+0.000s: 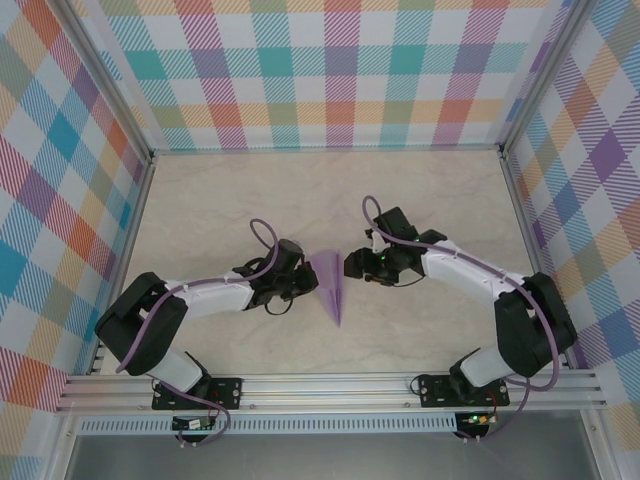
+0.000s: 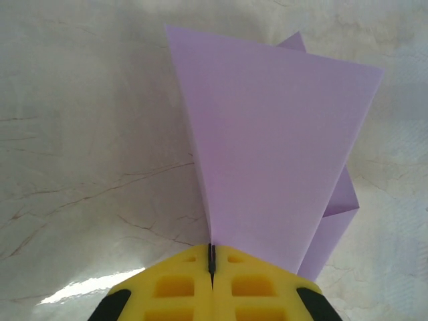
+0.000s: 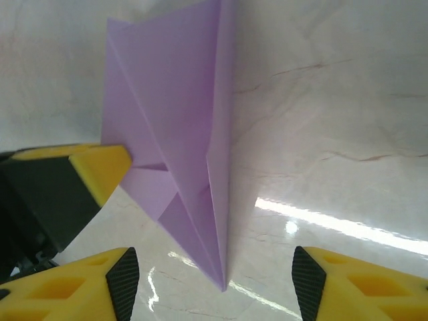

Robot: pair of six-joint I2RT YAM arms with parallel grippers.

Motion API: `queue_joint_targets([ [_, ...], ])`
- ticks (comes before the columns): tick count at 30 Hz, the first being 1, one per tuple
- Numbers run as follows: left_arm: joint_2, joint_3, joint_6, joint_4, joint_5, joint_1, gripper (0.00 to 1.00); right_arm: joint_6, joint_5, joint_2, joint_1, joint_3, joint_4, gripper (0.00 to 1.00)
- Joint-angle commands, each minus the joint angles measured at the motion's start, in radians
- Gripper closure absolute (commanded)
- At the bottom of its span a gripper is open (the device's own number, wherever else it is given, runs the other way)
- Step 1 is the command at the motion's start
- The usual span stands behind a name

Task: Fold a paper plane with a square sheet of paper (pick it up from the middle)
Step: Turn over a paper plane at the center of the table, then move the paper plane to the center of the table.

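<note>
Currently your left claw [image 1: 298, 280] is pressed together on the paper plane [image 1: 328, 284], pinching the edge nearest it. From the left wrist, its yellow fingers [image 2: 175, 289] meet with the lilac paper caught in the seam, and the folded sheet fans out ahead of them. Your right claw [image 1: 352, 265] stands apart with its jaws wide, just beside the plane's opposite edge and gripping nothing. From the right wrist, the plane's pointed tip shows low between that claw's spread fingers [image 3: 361, 284]. The body stretches away in front, with the left claw's finger at its far side. The plane lies on the marbled table [image 1: 430, 200] between both claws.
</note>
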Motion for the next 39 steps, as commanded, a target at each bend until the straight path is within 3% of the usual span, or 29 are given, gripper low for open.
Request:
queue_joint_targets([
  [1, -0.022, -0.024, -0.025, -0.001, -0.029, 0.011, 1.00, -0.010, 0.060, 0.051, 0.060, 0.051, -0.031, 0.39],
  [10, -0.024, -0.023, -0.023, 0.009, -0.020, 0.012, 1.00, 0.001, 0.184, 0.116, 0.188, 0.130, -0.091, 0.52],
  [18, -0.019, -0.025, -0.014, 0.049, 0.023, 0.012, 1.00, 0.007, 0.264, 0.197, 0.257, 0.201, -0.145, 0.54],
  [30, 0.001, -0.015, -0.001, 0.057, 0.053, 0.012, 0.98, 0.032, 0.287, 0.281, 0.263, 0.241, -0.191, 0.56],
  [39, 0.008, -0.012, 0.000, 0.060, 0.061, 0.012, 0.96, 0.036, 0.237, 0.314, 0.265, 0.247, -0.168, 0.55],
])
